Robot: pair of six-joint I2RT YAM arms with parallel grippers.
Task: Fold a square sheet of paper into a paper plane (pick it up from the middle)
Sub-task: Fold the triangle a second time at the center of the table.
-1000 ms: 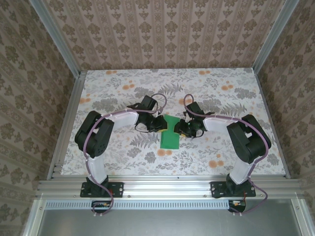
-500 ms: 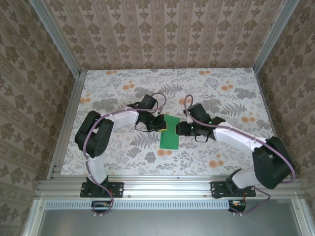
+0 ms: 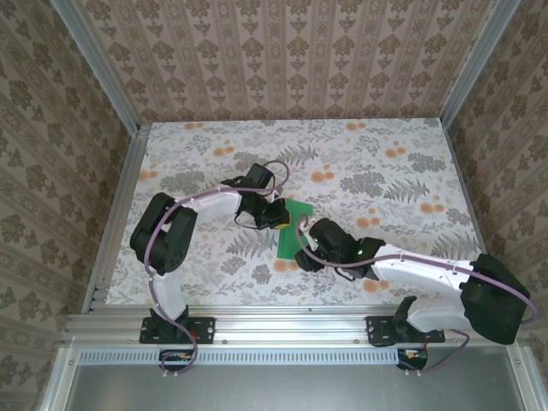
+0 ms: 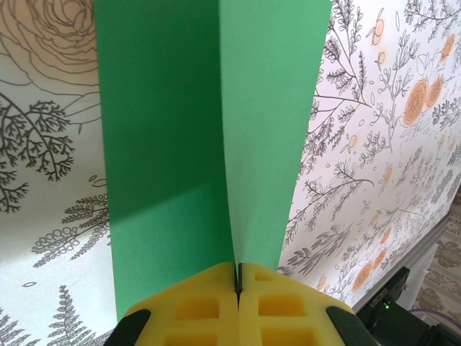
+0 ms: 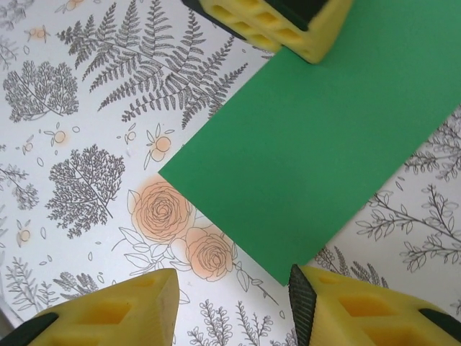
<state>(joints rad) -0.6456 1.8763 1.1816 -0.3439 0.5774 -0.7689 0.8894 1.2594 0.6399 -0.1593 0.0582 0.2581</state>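
Observation:
The square sheet of paper is bright green and lies as a narrow rectangle mid-table. My left gripper is shut on its far left edge. In the left wrist view the yellow fingertips meet at the left gripper on a paper flap that stands up from the flat part. My right gripper hovers open over the sheet's near right corner. In the right wrist view, the right gripper has that corner of the paper near its right finger. The paper plane is not finished yet.
The floral tabletop stretches wide to the right and the back. An aluminium rail runs along the near edge, with patterned walls on three sides. The left gripper's yellow fingers cross the top of the right wrist view.
The right arm swung from the paper's right side down to its near right corner and its jaws opened wider. The left gripper closed fully on the paper's edge.

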